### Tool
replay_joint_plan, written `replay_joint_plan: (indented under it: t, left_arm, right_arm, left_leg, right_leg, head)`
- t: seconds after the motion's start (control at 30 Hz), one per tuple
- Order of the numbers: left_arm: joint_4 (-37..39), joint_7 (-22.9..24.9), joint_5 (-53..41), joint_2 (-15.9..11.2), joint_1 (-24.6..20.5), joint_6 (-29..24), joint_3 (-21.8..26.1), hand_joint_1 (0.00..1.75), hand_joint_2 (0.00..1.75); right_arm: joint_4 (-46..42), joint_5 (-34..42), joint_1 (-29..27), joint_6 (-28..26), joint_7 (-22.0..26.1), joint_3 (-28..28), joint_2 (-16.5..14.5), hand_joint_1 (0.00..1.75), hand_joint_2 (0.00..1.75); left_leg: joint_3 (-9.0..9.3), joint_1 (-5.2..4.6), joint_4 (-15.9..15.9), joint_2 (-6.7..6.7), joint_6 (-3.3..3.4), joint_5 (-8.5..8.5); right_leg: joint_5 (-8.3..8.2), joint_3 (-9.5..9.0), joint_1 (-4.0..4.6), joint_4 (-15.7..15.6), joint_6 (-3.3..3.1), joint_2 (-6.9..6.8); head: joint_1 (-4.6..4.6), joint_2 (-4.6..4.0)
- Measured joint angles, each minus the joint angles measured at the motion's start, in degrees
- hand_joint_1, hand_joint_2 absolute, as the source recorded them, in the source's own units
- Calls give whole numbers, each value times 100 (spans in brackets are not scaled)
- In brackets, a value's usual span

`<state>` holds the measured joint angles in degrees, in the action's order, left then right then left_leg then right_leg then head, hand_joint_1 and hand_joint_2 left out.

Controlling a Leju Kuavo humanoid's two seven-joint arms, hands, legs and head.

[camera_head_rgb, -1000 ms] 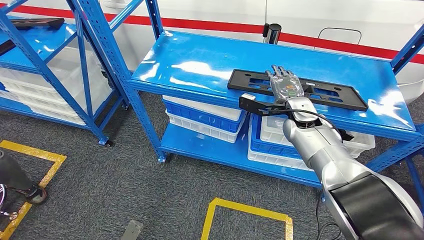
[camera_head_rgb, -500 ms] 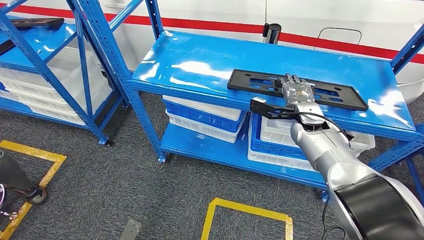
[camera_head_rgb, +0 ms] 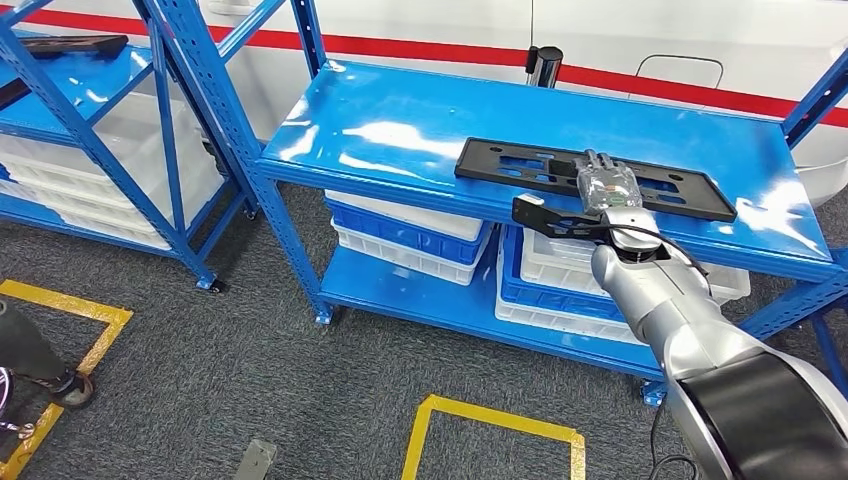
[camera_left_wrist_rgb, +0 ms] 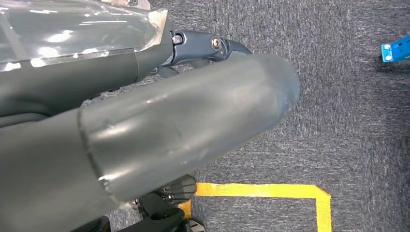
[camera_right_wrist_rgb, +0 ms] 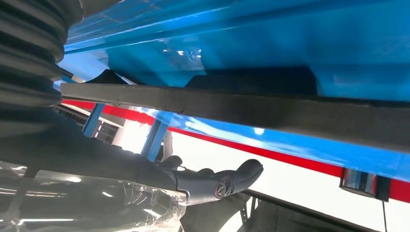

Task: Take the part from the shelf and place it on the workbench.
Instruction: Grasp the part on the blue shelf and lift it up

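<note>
The floor [camera_head_rgb: 250,370] is grey carpet with yellow tape squares on it, and a white wall with a red stripe runs behind two blue metal shelf racks.

From the head view, the nearer blue shelf [camera_head_rgb: 400,120] has a shiny top. A long, flat black part [camera_head_rgb: 520,162] with holes in it lies near the front edge. The right hand [camera_head_rgb: 606,185] hovers just above the part, about in the middle, with its fingers pointing away from the robot and held out nearly straight above it. The hand does not have a grip on it yet. Under the top sit blue and white plastic bins [camera_head_rgb: 410,235].

In the left wrist view, the left hand [camera_left_wrist_rgb: 145,140] hangs down over the carpet and a yellow tape line [camera_left_wrist_rgb: 261,190]. The thick grey thumb hides most of it, so I cannot tell how far open it is. Nothing seems to be in it.

In the right wrist view, the camera sits very close to the part's dark edge [camera_right_wrist_rgb: 241,108], with the blue shelf behind it. A dark finger [camera_right_wrist_rgb: 222,181] sticks out, apart from the part's edge.

My guess is that the grab step is going on. Next, the hand needs a firm hold on this long part near its middle, then a level lift so it does not tip.
</note>
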<state>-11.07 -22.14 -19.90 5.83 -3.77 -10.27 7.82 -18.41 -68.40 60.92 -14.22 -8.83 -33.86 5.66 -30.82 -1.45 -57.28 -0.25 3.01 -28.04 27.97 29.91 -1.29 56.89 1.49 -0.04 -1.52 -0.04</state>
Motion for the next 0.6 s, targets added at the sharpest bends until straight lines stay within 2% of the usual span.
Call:
replay_joint_plan:
  t: [0.07, 0.13, 0.17, 0.2, 0.27, 0.3, 0.33, 0.37, 0.4, 0.47, 0.5, 0.53, 0.6]
  left_arm:
    - [1, -13, -8, -7, 2, -12, 5, 0, 0]
    - [2, -26, -15, -10, 4, -21, 15, 0, 0]
    - [3, -33, -18, -11, 3, -25, 22, 0, 0]
    - [3, -39, -20, -11, 1, -28, 31, 0, 0]
    - [3, -45, -21, -11, -1, -29, 47, 0, 0]
    - [3, -47, -21, -8, 1, -24, 52, 0, 0]
    - [3, -49, -21, -3, 5, -20, 54, 0, 0]
    - [3, -51, -21, 2, 8, -17, 55, 0, 0]
    - [3, -53, -21, 4, 9, -16, 56, 0, 0]
    - [3, -57, -21, 0, 7, -17, 60, 0, 0]
    - [4, -58, -21, -5, 5, -18, 61, 0, 0]
    - [5, -58, -21, -10, 5, -18, 62, 0, 0]
    - [8, -59, -25, -16, 11, -26, 64, 0, 0]
  right_arm:
    - [3, -10, 4, -7, 26, 28, 9, 0, 175]
    - [3, -21, 15, -16, 47, 62, 24, 0, 175]
    - [3, -26, 29, -19, 53, 78, 35, 0, 175]
    - [3, -31, 50, -21, 57, 95, 44, 0, 175]
    - [7, -35, 77, -23, 65, 114, 63, 0, 175]
    - [12, -37, 71, -23, 67, 118, 73, 0, 175]
    - [18, -37, 55, -23, 67, 119, 87, 0, 175]
    - [23, -39, 41, -23, 67, 120, 98, 0, 175]
    - [26, -42, 34, -23, 67, 120, 105, 0, 175]
    - [31, -51, 36, -23, 68, 121, 113, 0, 175]
    - [37, -57, 40, -24, 68, 122, 116, 0, 175]
    - [43, -65, 32, -24, 69, 122, 119, 0, 175]
    - [51, -83, 9, -27, 70, 123, 122, 0, 175]
  left_leg:
    - [-14, -5, 12, 2, 34, 0]
    - [41, 9, 87, 11, 102, 29]
    - [89, 26, 136, 18, 147, 58]
    - [132, 44, 177, 26, 179, 84]
    - [152, 63, 209, 31, 212, 114]
    - [147, 65, 208, 26, 210, 113]
    - [149, 70, 206, 18, 203, 109]
    - [156, 80, 200, 10, 189, 99]
    - [168, 97, 187, 2, 164, 81]
    - [184, 133, 125, -4, 73, 15]
    - [164, 137, 82, -5, 23, -21]
    - [129, 132, 41, -4, -19, -50]
    - [58, 122, -14, -4, -70, -85]
  right_leg:
    - [-32, -6, 6, 18, 43, 1]
    - [-57, 6, 26, 82, 105, 3]
    - [-20, 58, 37, 179, 119, 4]
    - [70, 168, 39, 361, 109, 5]
    - [335, 553, 38, 1030, 83, 8]
    - [441, 770, 35, 1390, 84, 9]
    - [481, 933, 29, 1617, 102, 9]
    - [423, 1002, 18, 1625, 136, 8]
    - [260, 968, -1, 1404, 198, 7]
    - [-183, 733, -40, 614, 319, 8]
    - [-300, 644, -36, 320, 306, 6]
    - [-371, 603, -28, 167, 243, 8]
    - [-373, 617, -15, 169, 75, 8]
  head:
    - [1, 0]
    - [2, 0]
    - [7, -1]
    - [14, -1]
    - [24, -1]
    - [25, 0]
    - [24, 0]
    - [26, 0]
    - [24, 0]
    - [28, 0]
    - [39, 0]
    - [41, 0]
    - [27, 0]
